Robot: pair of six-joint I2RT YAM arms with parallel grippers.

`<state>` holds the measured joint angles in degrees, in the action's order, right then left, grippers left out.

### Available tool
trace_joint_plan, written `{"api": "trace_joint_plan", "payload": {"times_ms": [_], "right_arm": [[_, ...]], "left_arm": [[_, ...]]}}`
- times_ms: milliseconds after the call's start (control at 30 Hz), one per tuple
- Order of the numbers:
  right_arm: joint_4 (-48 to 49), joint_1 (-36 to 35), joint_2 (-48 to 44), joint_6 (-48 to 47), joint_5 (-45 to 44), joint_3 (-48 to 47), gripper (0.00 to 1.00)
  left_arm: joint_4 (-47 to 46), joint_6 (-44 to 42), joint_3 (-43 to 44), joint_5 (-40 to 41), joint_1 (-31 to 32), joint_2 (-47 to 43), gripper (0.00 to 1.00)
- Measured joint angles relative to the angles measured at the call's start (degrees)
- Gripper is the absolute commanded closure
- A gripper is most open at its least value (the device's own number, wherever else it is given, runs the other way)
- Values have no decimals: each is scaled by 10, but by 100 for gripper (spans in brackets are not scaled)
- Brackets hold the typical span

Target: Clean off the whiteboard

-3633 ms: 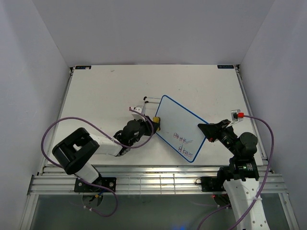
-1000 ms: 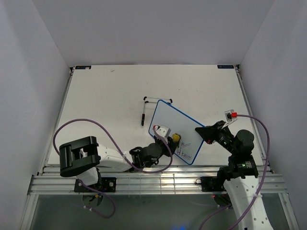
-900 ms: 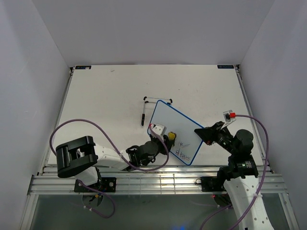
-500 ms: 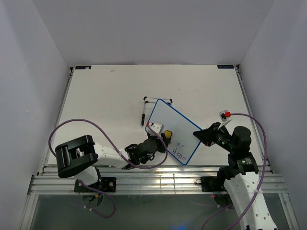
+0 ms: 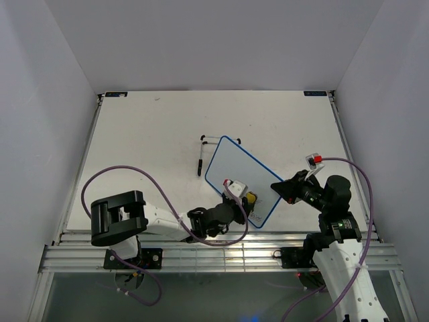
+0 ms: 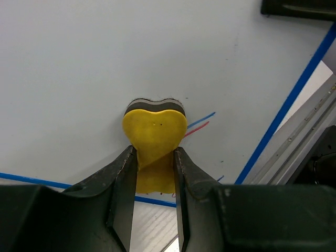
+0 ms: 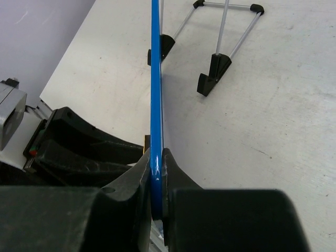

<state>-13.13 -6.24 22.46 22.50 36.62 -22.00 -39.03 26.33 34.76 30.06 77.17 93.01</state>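
left wrist: eraser [image 6: 155, 130] pressed on whiteboard [image 6: 79, 63].

— What colours do you have on the whiteboard [image 5: 234, 168]?
— White face, blue frame.
— And your eraser [image 6: 154, 130]?
— Yellow, with a dark band at its 12 o'clock. At its 3 o'clock you've a blue stroke [image 6: 201, 119] above a red stroke [image 6: 196, 129].

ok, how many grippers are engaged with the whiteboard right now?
2. The left gripper holds the yellow eraser against the whiteboard face; the right gripper clamps its blue frame edge.
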Motion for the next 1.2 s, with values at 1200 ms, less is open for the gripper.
{"api": "trace_joint_plan", "payload": {"times_ms": [1200], "right_arm": [[17,-2,-13,65,-16,23,92]], "left_arm": [[39,61,-21,2,-70,-18,100]]}}
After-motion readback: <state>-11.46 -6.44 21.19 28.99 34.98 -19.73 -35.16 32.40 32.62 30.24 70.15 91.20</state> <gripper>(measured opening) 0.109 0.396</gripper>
